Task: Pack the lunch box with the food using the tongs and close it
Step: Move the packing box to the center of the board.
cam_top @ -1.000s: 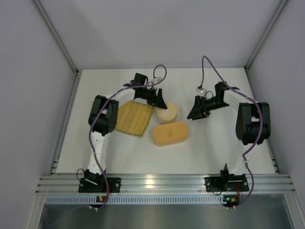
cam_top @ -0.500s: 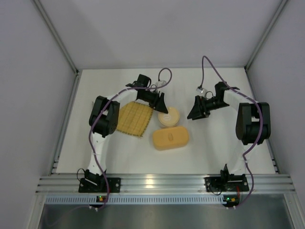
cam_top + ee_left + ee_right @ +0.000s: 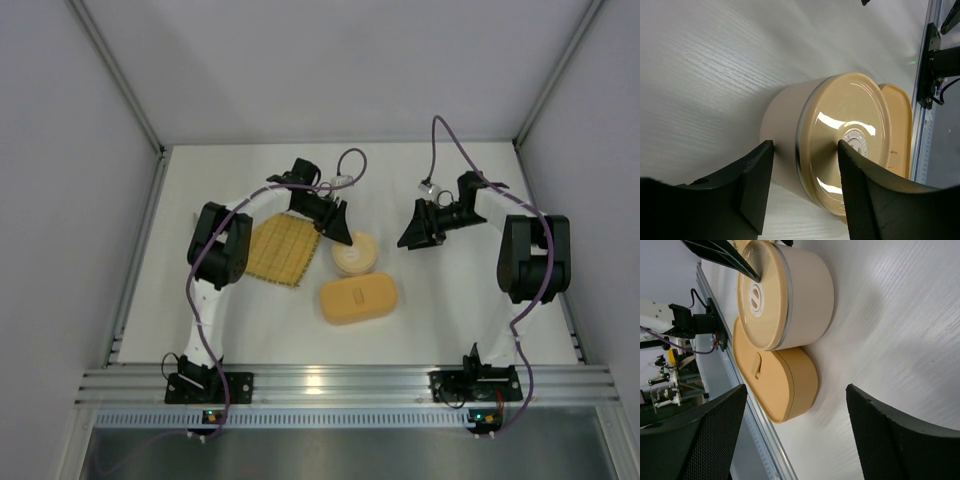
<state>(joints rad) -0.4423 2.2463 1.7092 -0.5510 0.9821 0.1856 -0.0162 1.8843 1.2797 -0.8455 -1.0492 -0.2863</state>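
1. Since a second ago the lunch box (image 3: pixel 358 299) has slid a bit toward the near edge. The round bowl (image 3: pixel 355 254) behind it came along, and the left claw (image 3: pixel 344 236) moved toward the near edge with it.
2. Lunch box is around the middle of the table (image 3: pixel 450 310), lid on, long side running roughly left to right.
3. Round bowl has its tan lid on and sits just far of the box, looks like they're touching.
4. Left claw's fingers are apart and straddle the bowl's far-left rim, one over the lid and one down the wall. Can't tell if it's actually pinching.
5. Right claw (image 3: pixel 415 240) hangs to the right of the bowl, fingers spread wide with nothing between them.
6. Woven yellow mat (image 3: pixel 280 250) lies left of the bowl.
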